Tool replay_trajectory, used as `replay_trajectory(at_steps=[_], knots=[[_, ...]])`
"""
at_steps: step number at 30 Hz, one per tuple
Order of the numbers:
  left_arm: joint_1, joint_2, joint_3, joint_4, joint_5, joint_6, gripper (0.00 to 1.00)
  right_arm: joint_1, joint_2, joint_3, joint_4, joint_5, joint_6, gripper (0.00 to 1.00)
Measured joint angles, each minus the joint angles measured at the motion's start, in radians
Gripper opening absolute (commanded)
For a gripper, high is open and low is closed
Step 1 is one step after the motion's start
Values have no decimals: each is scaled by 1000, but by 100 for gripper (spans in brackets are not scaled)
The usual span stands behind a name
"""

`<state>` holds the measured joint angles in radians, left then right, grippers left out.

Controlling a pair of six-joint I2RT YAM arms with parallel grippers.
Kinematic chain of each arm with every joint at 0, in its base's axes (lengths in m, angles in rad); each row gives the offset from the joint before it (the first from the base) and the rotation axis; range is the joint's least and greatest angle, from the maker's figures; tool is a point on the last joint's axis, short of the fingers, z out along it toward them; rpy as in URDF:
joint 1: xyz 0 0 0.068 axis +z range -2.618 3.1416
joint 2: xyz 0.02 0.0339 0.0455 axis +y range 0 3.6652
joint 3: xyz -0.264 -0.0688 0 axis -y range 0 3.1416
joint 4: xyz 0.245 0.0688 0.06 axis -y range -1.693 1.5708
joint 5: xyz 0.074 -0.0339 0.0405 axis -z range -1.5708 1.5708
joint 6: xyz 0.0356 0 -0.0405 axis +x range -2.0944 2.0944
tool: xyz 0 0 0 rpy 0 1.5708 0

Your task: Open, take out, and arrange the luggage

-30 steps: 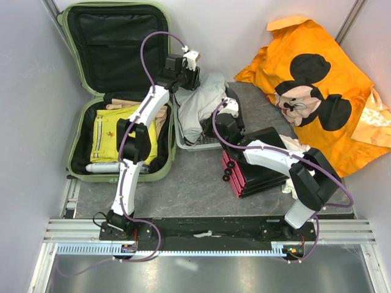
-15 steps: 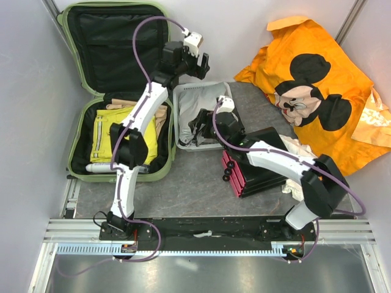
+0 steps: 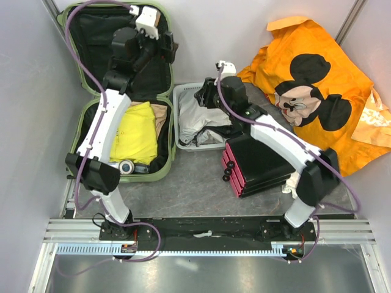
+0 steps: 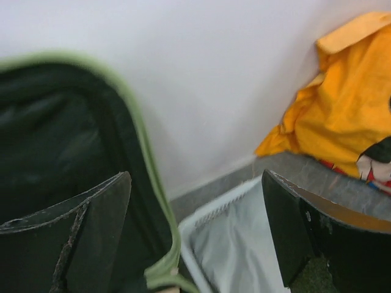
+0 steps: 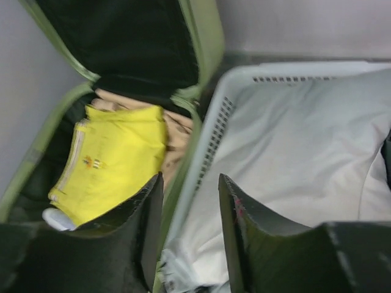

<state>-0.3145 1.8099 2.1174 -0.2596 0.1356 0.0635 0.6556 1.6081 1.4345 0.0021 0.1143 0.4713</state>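
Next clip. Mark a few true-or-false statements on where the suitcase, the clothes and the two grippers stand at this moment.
1. The suitcase lies open. True.
2. The yellow garment is in the basket. False: it lies in the suitcase's lower half.
3. The left gripper is shut on a garment. False: it is open and holds nothing, up by the suitcase lid.
4. The right gripper is open above the basket's left rim. True.
5. The orange cloth is inside the suitcase. False: it lies at the far right of the table.
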Motion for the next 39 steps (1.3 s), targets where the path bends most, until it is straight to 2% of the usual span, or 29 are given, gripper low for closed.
replay_trajectory(at_steps=[3,6,10,15,18,24,32,36,39], knots=[[40,-70,-140,-41,-24,-33,94,-43,143,120,-117,-72,-25,43],[74,-134,-288,-95,-30,-84,94,-48,220,119,-236,-118,-42,41],[151,-275,-557,-143,19,-168,94,-29,263,90,-366,-127,-72,42],[290,-431,-770,-173,88,-232,94,-19,384,189,-463,-120,-123,44],[342,-497,-830,-172,92,-244,94,-16,473,253,-491,-113,-140,45],[357,-567,-917,-137,83,-245,94,-9,559,307,-527,-44,-170,51],[371,-578,-1015,-123,74,-246,95,-2,478,311,-597,-28,-198,76],[372,-584,-1025,-115,74,-246,95,-7,400,385,-647,-53,-207,75],[372,-598,-1032,-110,72,-246,95,-34,343,457,-643,-85,-207,66]])
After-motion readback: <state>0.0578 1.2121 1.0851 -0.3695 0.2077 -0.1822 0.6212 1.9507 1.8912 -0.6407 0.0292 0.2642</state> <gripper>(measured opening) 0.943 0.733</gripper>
